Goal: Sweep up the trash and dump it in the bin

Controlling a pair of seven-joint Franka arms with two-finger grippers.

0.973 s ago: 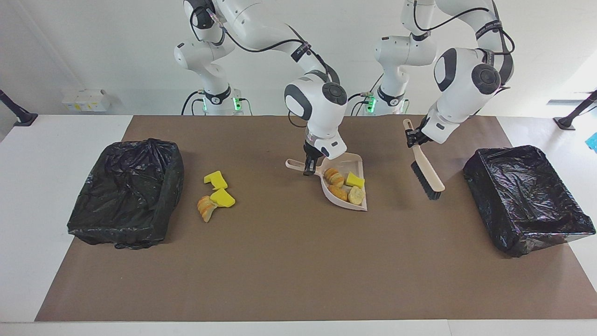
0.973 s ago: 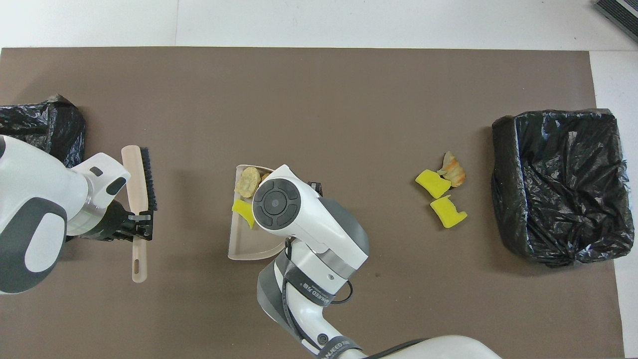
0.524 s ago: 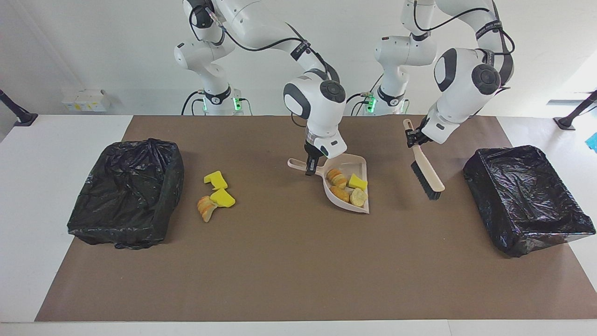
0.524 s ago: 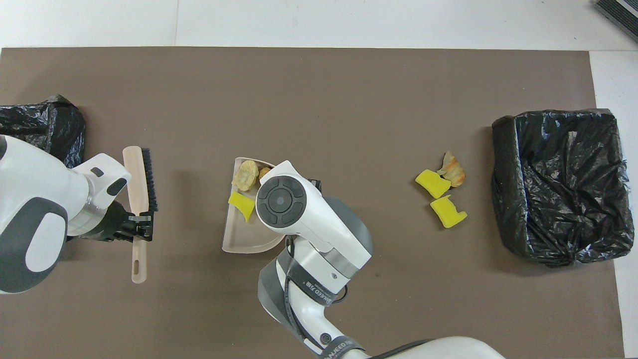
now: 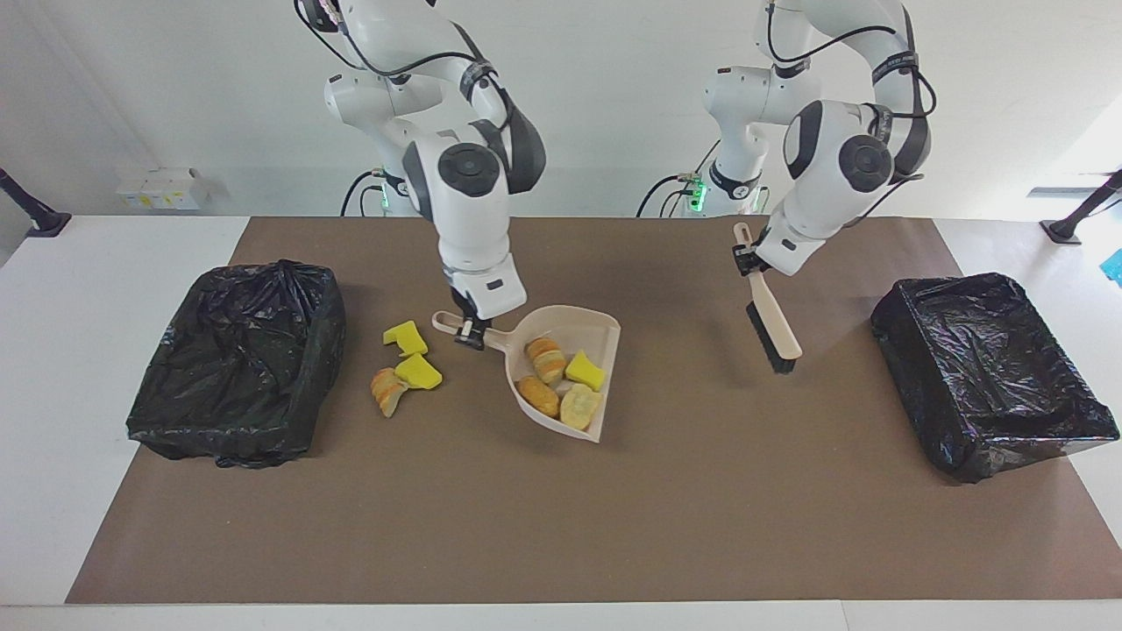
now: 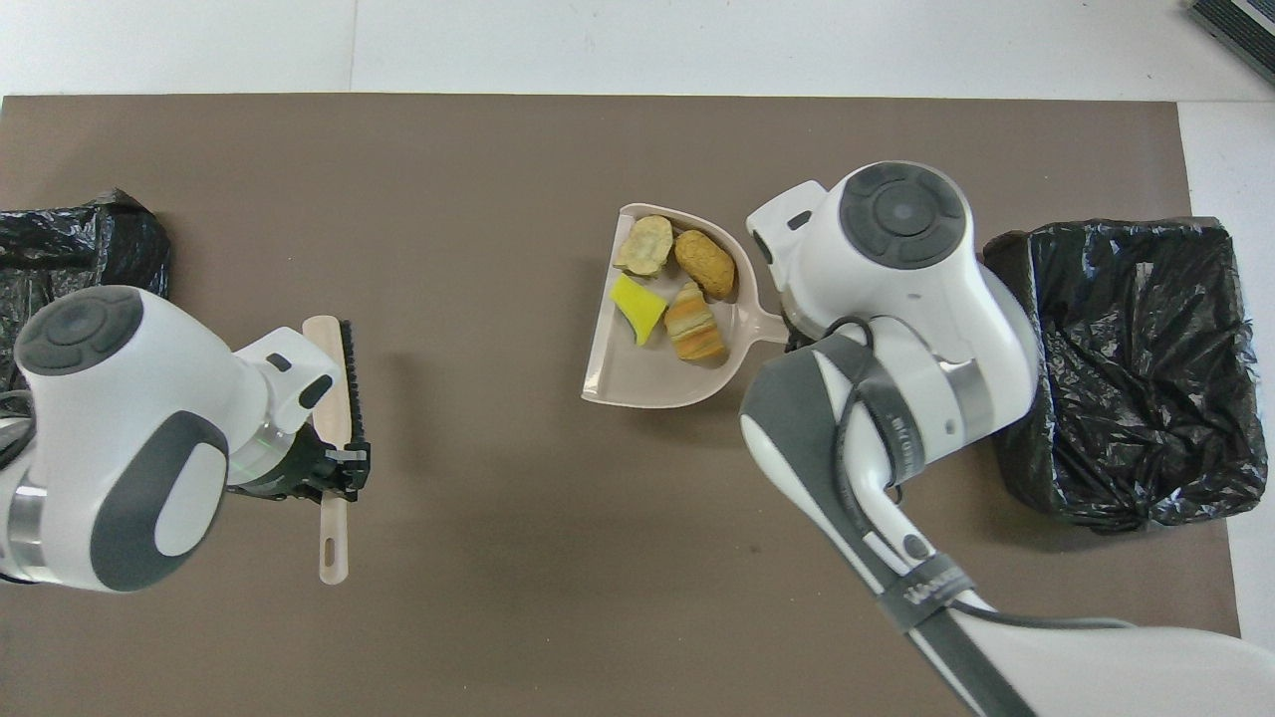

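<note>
right gripper (image 5: 469, 333): clamped on the dustpan handle, raised over the mat beside the loose scraps; arm comes in from the right arm's end
dustpan (image 5: 605, 337): beige, held up off the table, shadow on the mat under it, open mouth facing toward the brush
trash in pan: yellow-green sponge piece (image 5: 585, 370), striped bread lump (image 5: 546, 358), orange bread lump (image 5: 537, 396), pale bread lump (image 5: 579, 407); all four bunched together on the pan floor
loose scraps: two yellow sponge chunks (image 5: 404, 337) (image 5: 418, 372) and one bread lump (image 5: 387, 391) lying on the mat, touching or just beside each other, between the dustpan and the bin at the right arm's end; hidden by the arm in the overhead view
left gripper (image 5: 749, 260): closed on the brush handle, up in the air over the mat near the other bin
brush (image 5: 772, 325): beige back, black bristles, hanging tilted, bristle end low
bins: black-bagged bin (image 5: 237, 364) at the right arm's end, black-bagged bin (image 5: 986, 368) at the left arm's end; no scraps visible inside either
mat (image 5: 561, 517): brown, covers the table middle
</note>
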